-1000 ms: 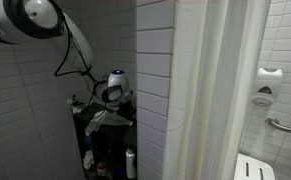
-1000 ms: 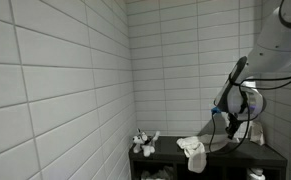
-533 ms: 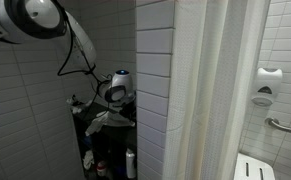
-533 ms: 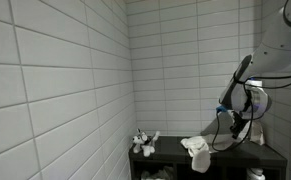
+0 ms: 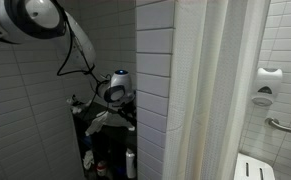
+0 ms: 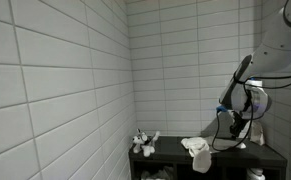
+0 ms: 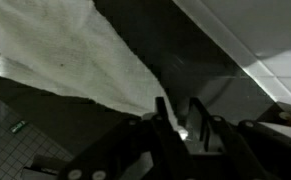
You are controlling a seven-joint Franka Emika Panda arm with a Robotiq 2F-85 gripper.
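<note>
One white cloth [image 6: 195, 150] lies crumpled on top of the dark shelf [image 6: 270, 156], about midway along. A fold hangs over the front edge, likely because the cloth sits so close to it. The pincer [image 6: 239, 132] hangs pointing down just over the cloth's end farthest from the side wall. In the wrist view its fingers [image 7: 163, 112] stand a narrow gap apart, so it is partly open. The cloth's corner reaches one finger, but nothing looks clamped. A small stuffed toy [image 6: 143, 143] stands at the wall end of the shelf, well apart from the cloth. A white bottle [image 5: 131, 162] stands on a lower level.
</note>
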